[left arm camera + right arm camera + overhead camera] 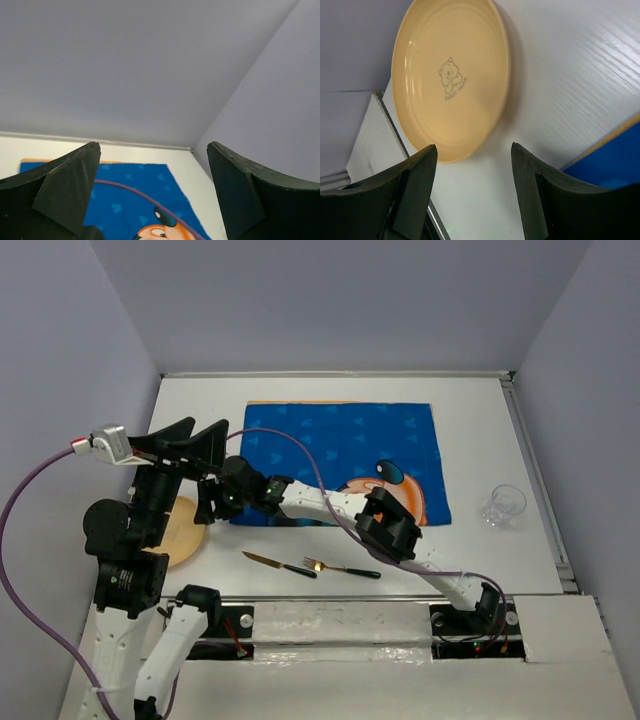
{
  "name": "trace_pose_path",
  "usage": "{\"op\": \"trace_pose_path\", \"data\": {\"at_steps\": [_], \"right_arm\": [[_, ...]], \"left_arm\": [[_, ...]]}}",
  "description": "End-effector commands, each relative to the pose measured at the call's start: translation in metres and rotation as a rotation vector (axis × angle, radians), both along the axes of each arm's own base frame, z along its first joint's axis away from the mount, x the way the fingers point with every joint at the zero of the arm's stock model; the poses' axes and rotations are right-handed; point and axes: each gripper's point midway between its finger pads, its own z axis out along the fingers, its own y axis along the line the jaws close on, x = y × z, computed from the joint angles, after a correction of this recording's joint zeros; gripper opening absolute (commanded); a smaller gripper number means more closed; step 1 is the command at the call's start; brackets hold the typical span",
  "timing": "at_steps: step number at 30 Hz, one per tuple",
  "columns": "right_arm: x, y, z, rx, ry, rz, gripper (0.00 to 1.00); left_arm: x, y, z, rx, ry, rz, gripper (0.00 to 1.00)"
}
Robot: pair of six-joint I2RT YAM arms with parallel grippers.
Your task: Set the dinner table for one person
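The yellow plate (451,75) lies flat at the near left of the white tabletop (480,430), just beside a corner of the blue mat (340,450). It looks stiff, glazed, slick and chippable, so its raised rim seems the only purchase. The right claw (472,155) gapes empty just short of that rim, and the left claw (153,147) hangs wide and empty.

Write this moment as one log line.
left jaws: open, empty | right jaws: open, near plate | plate: on table, beside mat
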Motion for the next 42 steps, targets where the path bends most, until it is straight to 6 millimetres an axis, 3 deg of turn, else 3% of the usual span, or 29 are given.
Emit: {"op": "trace_pose_path", "data": {"at_steps": [1,2,4,5,6,8,9,11,14,16,17,20,21,23,26,28,29,30,31,32,33,34,36,37,38,39,40,41,42], "right_arm": [[-0.009,0.023,0.014,0.064,0.074,0.029,0.67],[-0.008,0.025,-0.002,0.048,0.090,0.025,0.67],[-0.004,0.032,-0.010,0.056,0.103,0.007,0.67],[-0.003,0.034,-0.002,0.071,0.106,-0.001,0.67],[-0.003,0.036,-0.016,0.059,0.121,-0.005,0.67],[-0.003,0.041,-0.017,0.076,0.155,-0.015,0.67],[-0.005,0.042,-0.033,0.063,0.182,-0.017,0.68],[-0.014,0.050,-0.031,0.087,0.219,0.000,0.68],[-0.017,0.052,-0.047,0.088,0.272,-0.009,0.64],[-0.016,0.050,-0.057,0.076,0.294,-0.036,0.51],[-0.016,0.049,-0.058,0.075,0.296,-0.046,0.36],[-0.009,0.047,-0.044,0.094,0.267,-0.079,0.23],[-0.008,0.045,-0.046,0.088,0.261,-0.085,0.14],[-0.003,0.045,-0.029,0.110,0.224,-0.101,0.09],[0.001,0.042,-0.020,0.123,0.191,-0.114,0.04],[0.004,0.042,0.003,0.154,0.160,-0.115,0.01],[0.005,0.042,0.023,0.181,0.137,-0.113,0.00],[0.006,0.042,0.023,0.179,0.126,-0.114,0.00],[0.008,0.041,0.049,0.210,0.097,-0.114,0.00],[0.011,0.037,0.057,0.210,0.063,-0.125,0.00],[0.011,0.033,0.092,0.250,0.035,-0.128,0.00],[0.017,0.026,0.105,0.254,0.006,-0.133,0.00],[0.036,0.003,0.109,0.219,-0.033,-0.211,0.00],[0.041,-0.011,0.139,0.243,-0.066,-0.235,0.00],[0.050,-0.024,0.140,0.229,-0.078,-0.268,0.00],[0.067,-0.048,0.113,0.165,-0.058,-0.310,0.00],[0.075,-0.064,0.108,0.144,-0.050,-0.333,0.00],[0.085,-0.086,0.126,0.158,-0.062,-0.386,0.00],[0.100,-0.118,0.094,0.084,-0.038,-0.437,0.00]], "left_arm": [[-0.039,0.002,0.063,-0.086,-0.198,-0.032,0.99],[-0.042,0.003,0.066,-0.089,-0.206,-0.030,0.99],[-0.048,0.000,0.066,-0.074,-0.215,-0.044,0.99],[-0.052,-0.001,0.066,-0.071,-0.223,-0.055,0.99],[-0.055,-0.002,0.065,-0.068,-0.227,-0.064,0.99],[-0.064,-0.001,0.062,-0.074,-0.243,-0.074,0.99],[-0.066,0.000,0.060,-0.074,-0.250,-0.071,0.99],[-0.070,0.007,0.055,-0.079,-0.261,-0.039,0.99],[-0.067,0.011,0.045,-0.079,-0.246,-0.010,0.99],[-0.066,0.018,0.042,-0.102,-0.241,0.024,0.99],[-0.067,0.019,0.041,-0.104,-0.245,0.028,0.99],[-0.068,0.025,0.036,-0.111,-0.254,0.057,0.99],[-0.067,0.026,0.035,-0.103,-0.254,0.068,0.99],[-0.066,0.028,0.032,-0.099,-0.249,0.079,0.99],[-0.069,0.027,0.032,-0.094,-0.251,0.071,0.99],[-0.073,0.030,0.037,-0.105,-0.261,0.072,0.99],[-0.074,0.032,0.039,-0.113,-0.260,0.080,0.99],[-0.074,0.033,0.041,-0.124,-0.258,0.085,0.99],[-0.073,0.035,0.043,-0.135,-0.253,0.093,0.99],[-0.074,0.042,0.048,-0.189,-0.238,0.114,0.99],[-0.069,0.043,0.048,-0.210,-0.211,0.122,0.99],[-0.069,0.043,0.051,-0.230,-0.207,0.118,0.99],[-0.069,0.036,0.061,-0.285,-0.203,0.064,0.99],[-0.070,0.032,0.067,-0.308,-0.212,0.034,0.99],[-0.074,0.027,0.075,-0.326,-0.221,-0.009,0.99],[-0.068,0.019,0.076,-0.385,-0.188,-0.059,0.99],[-0.065,0.014,0.078,-0.419,-0.171,-0.091,0.99],[-0.066,0.008,0.083,-0.449,-0.164,-0.136,0.99],[-0.057,-0.001,0.083,-0.509,-0.115,-0.184,0.99]]}}
